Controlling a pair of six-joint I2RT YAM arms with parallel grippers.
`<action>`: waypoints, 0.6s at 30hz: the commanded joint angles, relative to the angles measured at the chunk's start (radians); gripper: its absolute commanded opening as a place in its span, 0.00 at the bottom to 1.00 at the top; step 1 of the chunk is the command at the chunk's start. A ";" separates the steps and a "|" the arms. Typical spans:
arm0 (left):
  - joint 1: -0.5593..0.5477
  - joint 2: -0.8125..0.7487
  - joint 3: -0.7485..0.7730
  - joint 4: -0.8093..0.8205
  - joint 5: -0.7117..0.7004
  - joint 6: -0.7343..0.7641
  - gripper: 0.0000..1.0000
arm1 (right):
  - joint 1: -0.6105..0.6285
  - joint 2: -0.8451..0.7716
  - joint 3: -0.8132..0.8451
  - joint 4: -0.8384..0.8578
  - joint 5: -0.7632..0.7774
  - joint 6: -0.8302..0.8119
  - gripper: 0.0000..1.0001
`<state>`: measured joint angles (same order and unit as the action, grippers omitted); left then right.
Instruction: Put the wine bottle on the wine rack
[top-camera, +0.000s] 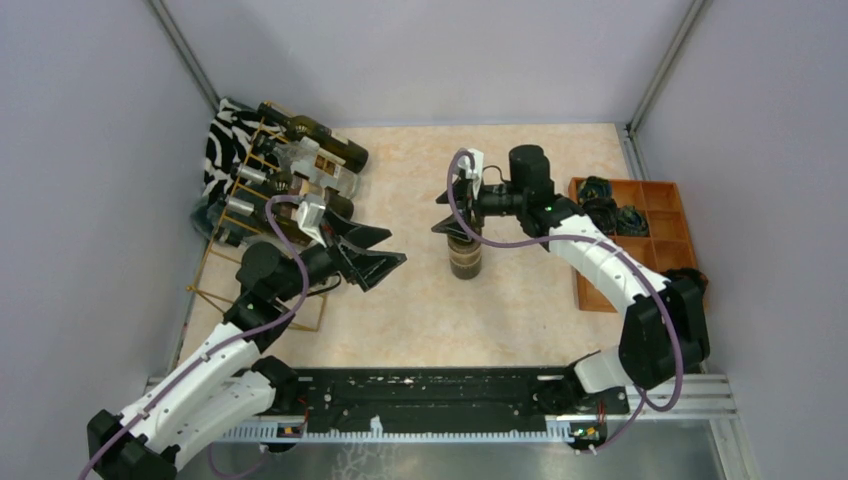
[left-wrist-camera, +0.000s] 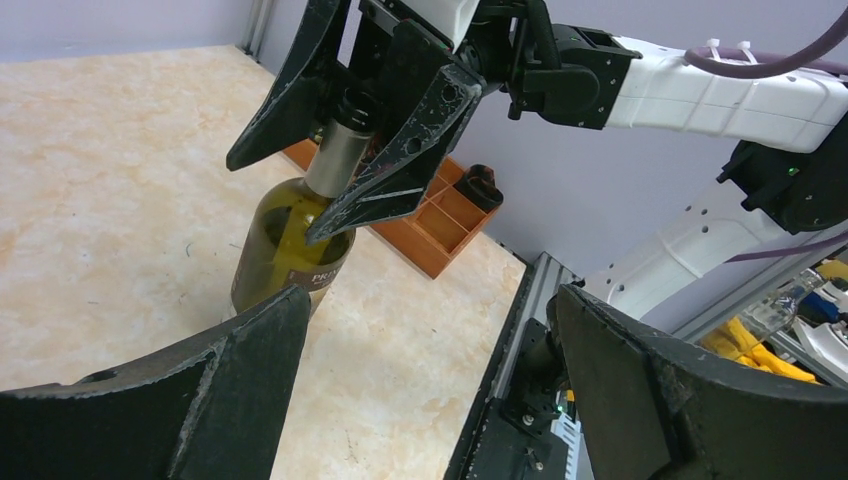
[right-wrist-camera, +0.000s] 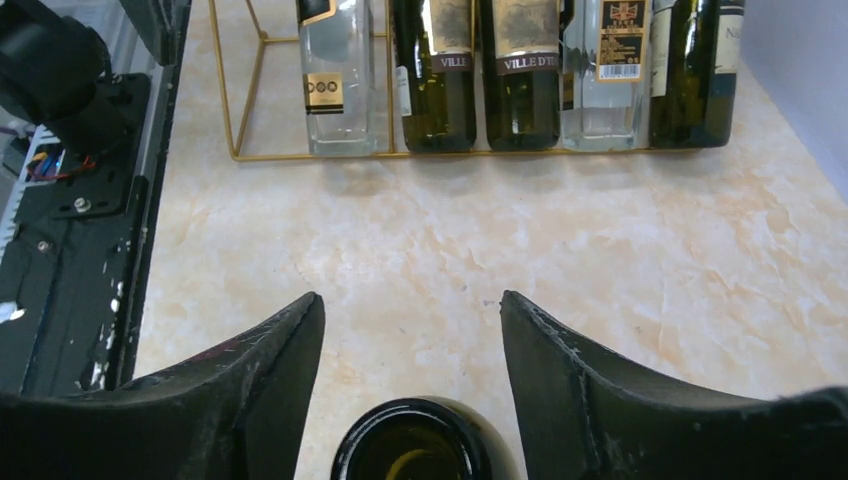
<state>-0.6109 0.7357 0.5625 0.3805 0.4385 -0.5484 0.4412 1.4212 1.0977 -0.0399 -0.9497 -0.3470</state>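
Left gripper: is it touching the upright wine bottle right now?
Apart. The top view shows a stretch of bare table between the left gripper and the wine bottle.

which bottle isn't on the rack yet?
The green bottle standing upright mid-table, its neck inside the right pincer. The other bottles all lie in the gold wire rack.
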 joint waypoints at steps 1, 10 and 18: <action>-0.006 0.015 0.043 0.043 0.034 -0.011 0.99 | -0.024 -0.070 -0.021 0.004 0.015 -0.003 0.68; -0.006 0.064 0.090 0.071 0.068 -0.061 0.99 | -0.095 -0.125 0.008 -0.167 -0.056 -0.089 0.98; -0.037 0.139 0.198 -0.063 0.047 0.000 0.99 | -0.178 -0.200 0.091 -0.482 -0.075 -0.286 0.98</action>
<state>-0.6182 0.8482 0.6827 0.3729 0.4892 -0.5884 0.2993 1.3045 1.0992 -0.3302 -0.9825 -0.4736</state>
